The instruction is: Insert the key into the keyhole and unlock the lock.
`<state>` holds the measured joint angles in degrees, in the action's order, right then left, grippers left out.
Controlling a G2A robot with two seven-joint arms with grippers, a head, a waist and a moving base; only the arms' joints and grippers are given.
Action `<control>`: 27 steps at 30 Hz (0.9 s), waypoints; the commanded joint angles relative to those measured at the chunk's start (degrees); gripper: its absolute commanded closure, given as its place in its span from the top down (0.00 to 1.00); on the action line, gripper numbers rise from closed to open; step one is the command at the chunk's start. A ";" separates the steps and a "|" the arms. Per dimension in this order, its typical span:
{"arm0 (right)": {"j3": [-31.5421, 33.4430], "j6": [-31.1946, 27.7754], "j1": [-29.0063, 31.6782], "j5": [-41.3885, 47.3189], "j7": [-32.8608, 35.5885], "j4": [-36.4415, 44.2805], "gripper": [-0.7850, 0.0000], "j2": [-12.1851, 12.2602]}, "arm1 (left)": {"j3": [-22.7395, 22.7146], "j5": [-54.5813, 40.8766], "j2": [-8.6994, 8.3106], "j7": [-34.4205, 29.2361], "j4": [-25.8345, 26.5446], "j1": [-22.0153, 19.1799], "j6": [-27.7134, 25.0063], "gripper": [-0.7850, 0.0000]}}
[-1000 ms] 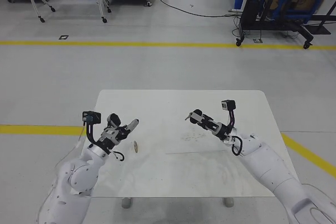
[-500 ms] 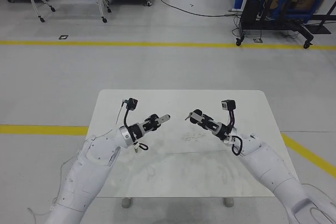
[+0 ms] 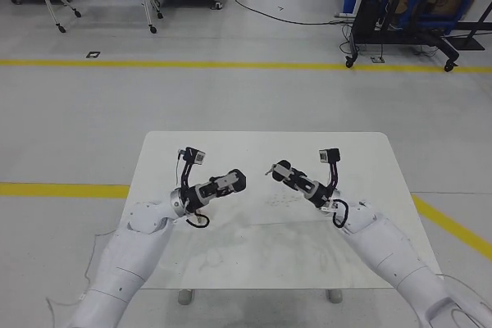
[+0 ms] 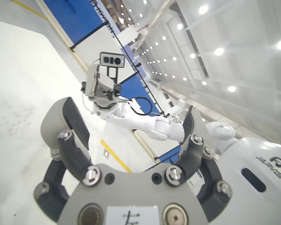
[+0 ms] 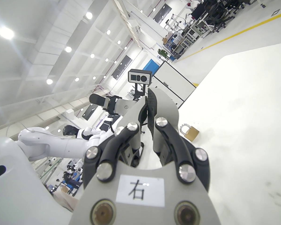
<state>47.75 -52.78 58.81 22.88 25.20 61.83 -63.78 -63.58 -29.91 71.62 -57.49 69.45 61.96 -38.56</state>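
**Desk**: white top with rounded corners. We note faint scuffs near its middle.

**Padlock**: brass body with a silver shackle. We find it lying flat on the desk's left half, touching neither gripper.

**Left gripper**: we log it raised above the desk, just left of the middle. Its jaws are released wide, with nothing between the ribbed pads.

**Right gripper**: we log it raised just right of the desk's middle. Its tip faces the left gripper, near it but apart. The jaws are clenched tight together. In the top view a thin sliver juts from the tip, too small for us to name.
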 commanded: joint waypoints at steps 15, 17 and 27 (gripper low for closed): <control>-0.27 1.43 -0.33 3.86 5.08 -0.39 0.00 -1.72 | 5.05 -0.20 1.54 -2.66 -7.44 -4.64 -2.85 0.74; -0.35 1.47 -0.38 3.42 4.89 -0.49 0.00 -2.00 | 5.35 0.28 1.64 -2.29 -7.92 -4.96 -2.85 0.74; 0.17 1.33 -0.53 3.64 8.11 -1.35 0.00 -2.65 | 6.06 5.47 1.87 2.27 -8.94 -5.66 -2.84 0.44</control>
<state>47.77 -51.52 58.29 26.41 33.18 60.78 -66.39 -57.59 -24.75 73.46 -55.70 60.43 56.27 -41.45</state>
